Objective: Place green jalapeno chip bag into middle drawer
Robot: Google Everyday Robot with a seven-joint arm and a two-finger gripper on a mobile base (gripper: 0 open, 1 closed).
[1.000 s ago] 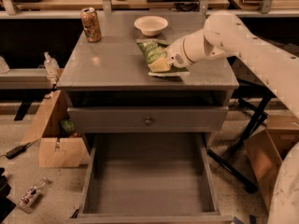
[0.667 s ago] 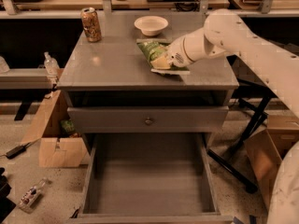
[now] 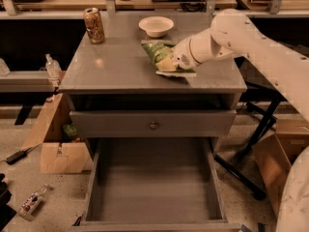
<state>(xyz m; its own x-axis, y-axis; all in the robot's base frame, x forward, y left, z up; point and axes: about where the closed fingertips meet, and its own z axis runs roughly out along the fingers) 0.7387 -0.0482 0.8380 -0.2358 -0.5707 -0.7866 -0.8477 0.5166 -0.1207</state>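
The green jalapeno chip bag [image 3: 160, 56] lies on the grey cabinet top [image 3: 116, 66], right of centre, with its white edge strip toward the front. My gripper [image 3: 177, 62] reaches in from the right on the white arm [image 3: 241, 37] and rests against the bag's right side, covering part of it. The middle drawer [image 3: 153, 187] is pulled out wide below, its flat grey floor bare. Above it is a closed grey drawer front with a small round knob [image 3: 153, 125].
A brown-orange drink can [image 3: 94, 25] stands at the back left of the top and a white bowl [image 3: 156, 26] at the back centre. A cardboard box [image 3: 58, 144] sits on the floor to the left, another [image 3: 277, 163] to the right beside black chair legs [image 3: 246, 173].
Nothing has visibly changed; the gripper stays at the bag's right side and the bag stays on the top.
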